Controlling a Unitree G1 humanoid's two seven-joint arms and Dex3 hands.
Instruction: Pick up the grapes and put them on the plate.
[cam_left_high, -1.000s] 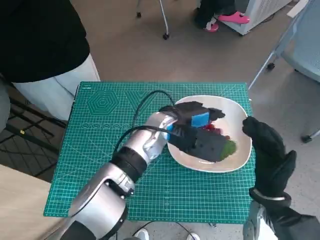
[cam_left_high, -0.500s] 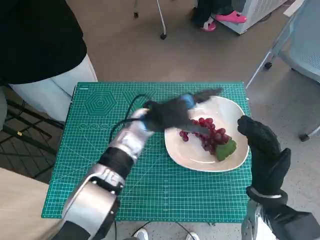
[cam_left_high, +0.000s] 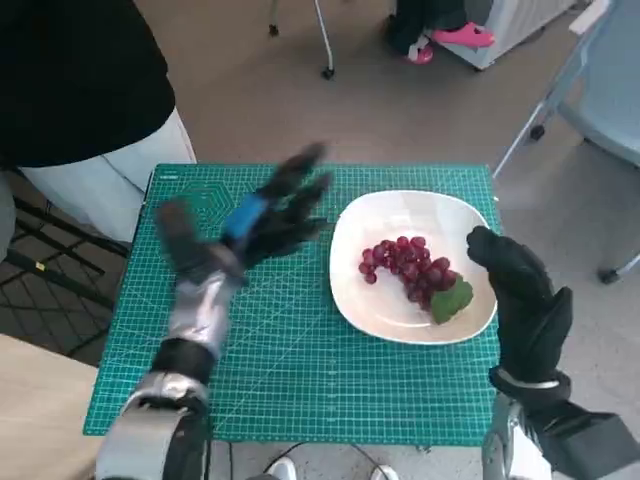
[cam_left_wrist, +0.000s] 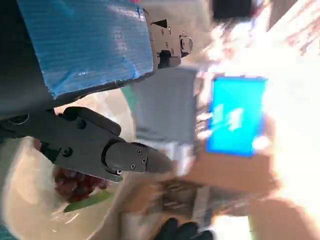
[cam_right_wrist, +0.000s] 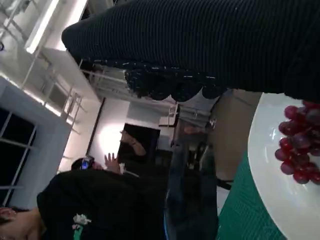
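Note:
A bunch of dark red grapes with a green leaf lies on the white plate at the right of the green mat; the grapes and plate also show in the right wrist view. My left hand hovers over the mat left of the plate, blurred, fingers spread, holding nothing. In the left wrist view its fingers are apart, with the grapes beyond them. My right hand stands upright at the plate's right rim, fingers curled together and empty.
The green cutting mat covers the small table. A person in a black top and white trousers stands at the back left. A chair leg and a pink shoe are on the floor behind.
My left hand has let go of the grapes on the plate and swung back to the left over the mat. The right hand has hardly moved.

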